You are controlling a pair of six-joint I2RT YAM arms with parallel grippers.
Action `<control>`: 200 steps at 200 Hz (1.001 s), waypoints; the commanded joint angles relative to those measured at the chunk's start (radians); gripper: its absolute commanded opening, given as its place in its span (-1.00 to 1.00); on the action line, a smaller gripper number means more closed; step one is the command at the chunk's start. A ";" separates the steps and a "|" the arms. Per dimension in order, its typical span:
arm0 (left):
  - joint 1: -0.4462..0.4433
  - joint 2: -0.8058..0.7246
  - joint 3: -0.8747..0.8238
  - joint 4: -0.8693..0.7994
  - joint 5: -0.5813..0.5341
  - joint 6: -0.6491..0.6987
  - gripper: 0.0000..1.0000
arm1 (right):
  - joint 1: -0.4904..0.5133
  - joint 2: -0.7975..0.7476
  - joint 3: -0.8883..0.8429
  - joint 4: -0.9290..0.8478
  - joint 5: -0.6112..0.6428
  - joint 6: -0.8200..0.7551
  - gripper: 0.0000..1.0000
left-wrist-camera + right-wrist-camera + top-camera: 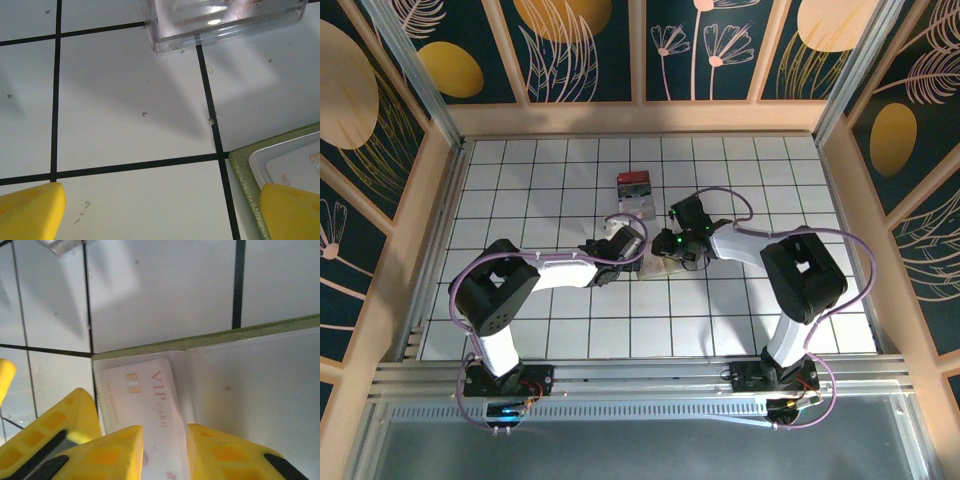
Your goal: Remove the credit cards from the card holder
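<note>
The card holder (667, 266) lies open on the tiles between both grippers, olive-green at the edge (200, 341) and pale inside. A pale pink credit card (150, 390) marked VIP sits flat in its left clear sleeve. My right gripper (165, 432) stands directly over that card, jaws a narrow gap apart with the card's face showing between them. My left gripper (162, 195) is wide open just left of the holder (243, 167). Its right finger (292, 212) rests over the holder's corner, beside the card (300, 167). From above, the left gripper (632, 243) and right gripper (672, 252) nearly meet.
A small clear box (635, 188) with red and dark contents stands a tile behind the grippers; its base (225, 22) is close ahead of the left gripper. A raised wooden border (640, 118) rims the white tiled floor.
</note>
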 commanded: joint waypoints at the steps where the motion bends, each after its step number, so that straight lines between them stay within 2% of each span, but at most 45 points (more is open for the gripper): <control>1: -0.003 0.030 0.005 0.009 0.011 0.010 0.98 | -0.008 0.029 0.020 -0.019 0.014 -0.025 -0.41; 60: -0.002 0.077 0.012 -0.003 0.030 0.020 0.98 | -0.017 0.042 0.005 -0.013 -0.001 -0.028 -0.41; 161: -0.005 0.085 0.000 -0.029 0.019 0.015 0.97 | -0.035 -0.003 -0.038 0.126 -0.204 0.011 -0.56; 165: -0.004 0.085 0.000 -0.029 0.017 0.015 0.98 | -0.062 -0.003 -0.040 0.130 -0.207 0.012 -0.56; 200: -0.004 0.086 0.000 -0.032 0.019 0.012 0.98 | -0.085 -0.005 -0.083 0.212 -0.275 0.049 -0.58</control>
